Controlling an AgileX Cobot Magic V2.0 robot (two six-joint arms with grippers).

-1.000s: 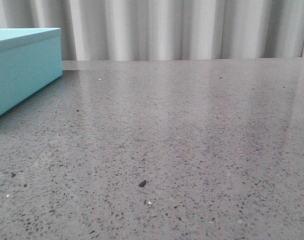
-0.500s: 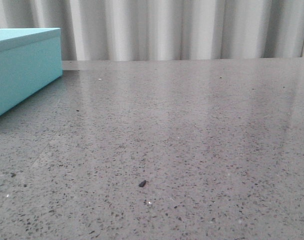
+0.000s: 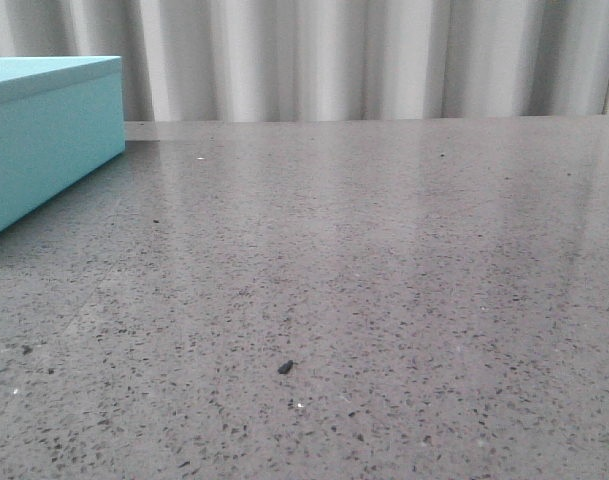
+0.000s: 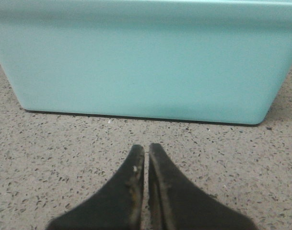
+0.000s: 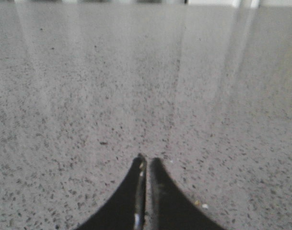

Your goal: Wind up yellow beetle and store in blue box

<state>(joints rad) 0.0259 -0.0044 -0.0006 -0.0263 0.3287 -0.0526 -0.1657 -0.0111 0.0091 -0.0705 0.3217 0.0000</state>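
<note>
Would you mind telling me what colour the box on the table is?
The blue box is a plain light turquoise, seen best in the left wrist view.

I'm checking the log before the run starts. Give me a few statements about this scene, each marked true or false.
1. The blue box sits at the table's left. True.
2. The left gripper faces the blue box. True.
3. The yellow beetle is held in the right gripper. False: both grippers are shut and empty, and no beetle shows in any view.
4. The blue box's lid is off. False: the lid is on.

blue box (image 3: 49, 140) far left, open tabletop (image 3: 384, 280) elsewhere
</note>
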